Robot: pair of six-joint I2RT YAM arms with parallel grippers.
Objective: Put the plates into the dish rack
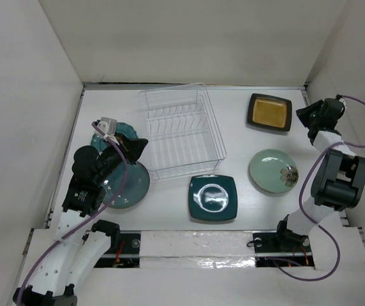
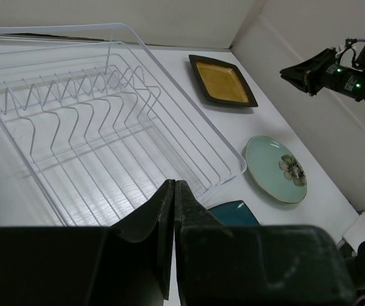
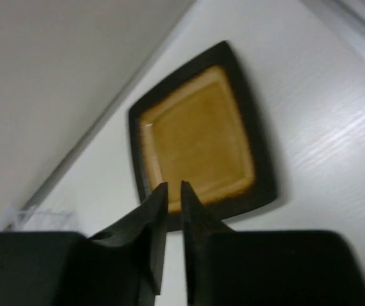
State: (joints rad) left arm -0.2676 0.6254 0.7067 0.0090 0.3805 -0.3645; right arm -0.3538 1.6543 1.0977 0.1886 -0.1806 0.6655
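The clear dish rack (image 1: 182,143) stands empty at the table's middle back. Right of it lies the black plate with an amber centre (image 1: 270,112), and nearer are the pale green floral plate (image 1: 274,170) and the square dark teal plate (image 1: 213,197). At the left, the round grey-teal plate (image 1: 131,188) and a small scalloped teal plate (image 1: 126,131) lie partly under my left arm. My left gripper (image 1: 141,146) is shut and empty, hovering by the rack's left side (image 2: 93,95). My right gripper (image 3: 174,185) hovers just right of the amber plate (image 3: 198,137), jaws narrowly apart, holding nothing.
White walls enclose the table on three sides, and the right wall is close behind my right arm (image 1: 335,175). A taped strip (image 1: 195,245) runs along the near edge between the two arm bases.
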